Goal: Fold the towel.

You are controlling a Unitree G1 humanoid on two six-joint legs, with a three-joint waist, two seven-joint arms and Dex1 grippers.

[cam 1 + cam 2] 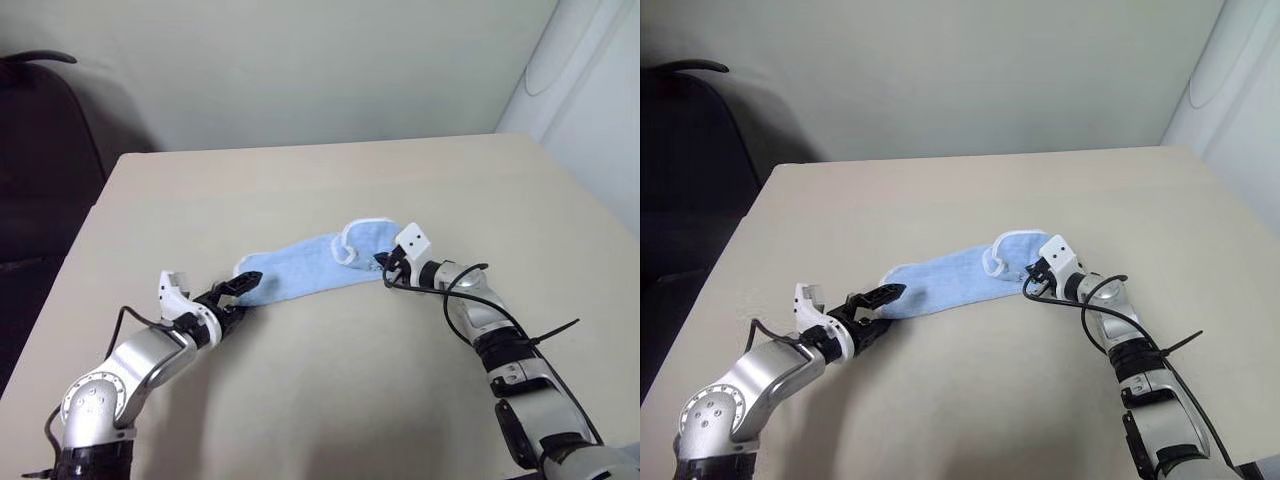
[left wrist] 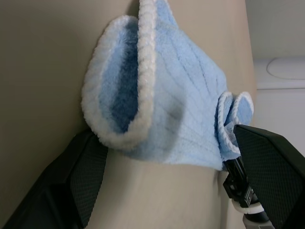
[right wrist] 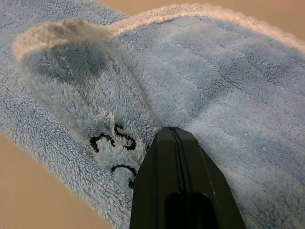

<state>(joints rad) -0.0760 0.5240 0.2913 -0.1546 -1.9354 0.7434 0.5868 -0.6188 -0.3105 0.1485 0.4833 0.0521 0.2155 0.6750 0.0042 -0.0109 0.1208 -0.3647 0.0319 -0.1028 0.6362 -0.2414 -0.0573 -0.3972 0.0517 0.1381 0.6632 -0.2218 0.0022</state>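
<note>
Your left gripper (image 1: 243,288) stands wide open at the towel's (image 1: 305,265) left end, 1 finger (image 2: 71,186) on each side of its white-edged fold. The towel lies mid-table (image 1: 300,400), bunched into a long strip. Your right gripper (image 3: 175,138) is pinched tight on its right end, beside the dark mark (image 3: 114,143). Bare tabletop surrounds it.

We saw the towel (image 1: 310,267) lying on the table (image 1: 300,190), stretched from near left to farther right. At its left end stood the left gripper (image 1: 238,290), its spread fingers either side of that end. At its right end the right gripper (image 1: 385,264) pinched the cloth. A chair (image 1: 35,150) stood behind the table's left corner.
</note>
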